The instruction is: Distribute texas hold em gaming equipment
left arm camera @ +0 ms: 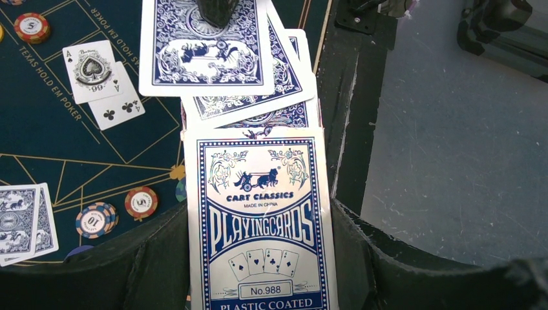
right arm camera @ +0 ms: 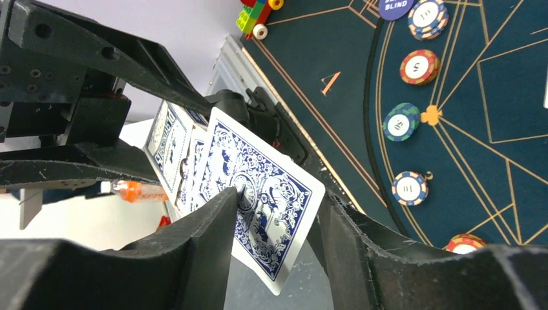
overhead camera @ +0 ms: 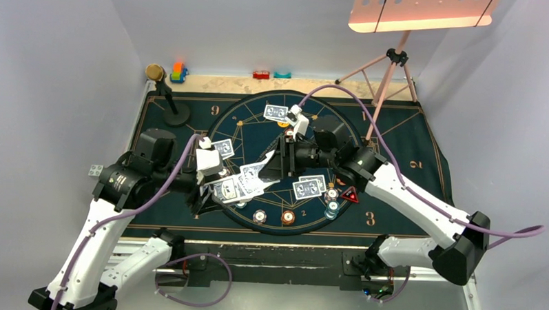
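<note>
My left gripper (left arm camera: 258,213) is shut on a blue-and-white playing card box (left arm camera: 258,258). Blue-backed cards (left arm camera: 249,97) fan out of its far end. The top card (right arm camera: 265,161) lies between the fingers of my right gripper (right arm camera: 278,200). Its jaws stand apart: one finger (right arm camera: 220,219) touches the card's back, while a gap shows at the other. In the top view the two grippers (overhead camera: 215,187) (overhead camera: 273,162) meet over the round mat's left half. Card pairs (overhead camera: 276,113) (overhead camera: 309,187) (overhead camera: 223,148) lie on the mat. Striped chips (overhead camera: 259,216) (overhead camera: 288,216) and a red triangular marker (overhead camera: 350,195) sit near its front.
A gold-headed microphone (overhead camera: 165,89) stands at the back left. Toy blocks (overhead camera: 179,72) (overhead camera: 261,74) line the far edge. A pink tripod (overhead camera: 392,69) rises at the back right. Two face-up cards (left arm camera: 94,68) and chips (left arm camera: 141,202) (left arm camera: 95,219) lie left of the box.
</note>
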Tool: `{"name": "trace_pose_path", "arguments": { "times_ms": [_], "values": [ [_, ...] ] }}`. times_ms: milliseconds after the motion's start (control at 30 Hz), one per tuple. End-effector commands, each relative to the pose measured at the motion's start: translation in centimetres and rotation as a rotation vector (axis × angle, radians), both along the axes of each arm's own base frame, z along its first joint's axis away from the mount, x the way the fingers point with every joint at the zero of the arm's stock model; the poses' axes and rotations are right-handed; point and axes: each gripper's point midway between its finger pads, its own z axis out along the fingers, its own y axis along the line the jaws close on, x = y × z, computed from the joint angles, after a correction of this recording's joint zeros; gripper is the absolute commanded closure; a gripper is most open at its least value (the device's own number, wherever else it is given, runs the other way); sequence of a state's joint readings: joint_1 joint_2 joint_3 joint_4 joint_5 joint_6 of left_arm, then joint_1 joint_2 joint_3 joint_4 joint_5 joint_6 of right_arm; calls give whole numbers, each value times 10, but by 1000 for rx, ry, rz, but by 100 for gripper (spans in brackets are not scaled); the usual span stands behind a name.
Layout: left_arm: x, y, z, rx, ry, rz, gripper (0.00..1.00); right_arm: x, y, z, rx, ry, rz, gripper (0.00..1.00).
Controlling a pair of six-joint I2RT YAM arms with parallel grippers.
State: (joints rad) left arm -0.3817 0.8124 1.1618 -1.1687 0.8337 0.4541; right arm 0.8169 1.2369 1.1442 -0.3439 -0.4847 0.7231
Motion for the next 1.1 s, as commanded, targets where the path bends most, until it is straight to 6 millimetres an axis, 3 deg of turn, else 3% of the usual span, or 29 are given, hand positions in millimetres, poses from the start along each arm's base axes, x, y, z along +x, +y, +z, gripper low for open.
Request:
{"name": "trace_pose_path", "arguments": {
  "times_ms": [0,333,733,1067],
  "values": [
    [1,-5,19,-55,-49,-17,100,7,-9,29,15,-101,-48,49],
    [2,-5,20,-56,-50,-17,100,15,-22,38,-28,-163,-109,63],
    [1,-5,20,-55,-49,-18,100,15,-28,44,-50,-196,-112,66],
    [1,-5,19,-53,-49,-18,100,17,-40,81,-29,-282,-154,74]
  ]
}}
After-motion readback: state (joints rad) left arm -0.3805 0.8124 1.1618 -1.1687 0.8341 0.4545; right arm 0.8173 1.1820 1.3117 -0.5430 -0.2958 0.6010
